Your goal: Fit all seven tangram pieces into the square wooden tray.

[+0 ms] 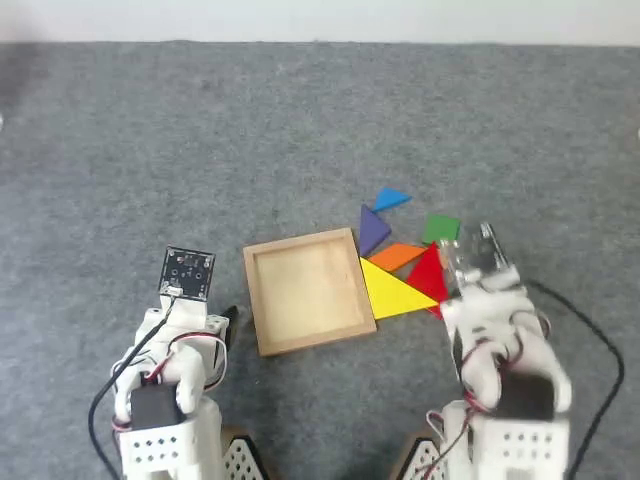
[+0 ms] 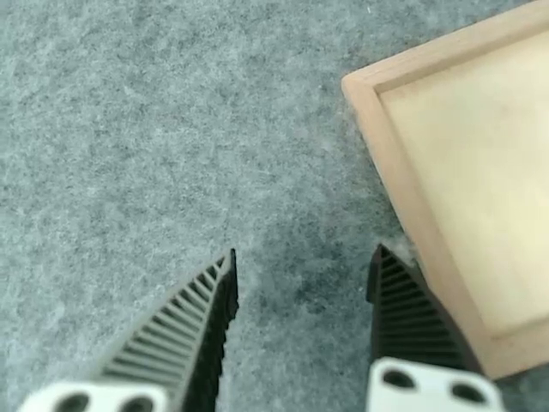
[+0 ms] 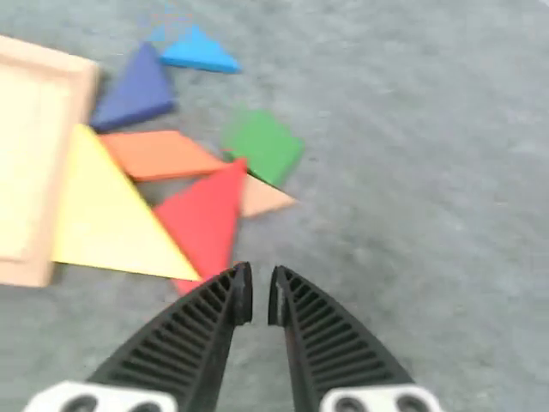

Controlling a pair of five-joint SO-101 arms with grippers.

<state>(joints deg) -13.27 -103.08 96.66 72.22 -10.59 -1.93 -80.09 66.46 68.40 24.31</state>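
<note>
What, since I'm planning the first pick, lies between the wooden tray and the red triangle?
The yellow triangle, flat beside the tray and right next to the red triangle; the high and right wrist views both show it.

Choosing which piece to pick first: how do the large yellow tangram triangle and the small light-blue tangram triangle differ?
Size: the large yellow tangram triangle is much bigger than the small light-blue tangram triangle. Position: the yellow one lies against the square wooden tray; the light-blue one lies apart from it. Both lie flat on the grey carpet, outside the tray.
</note>
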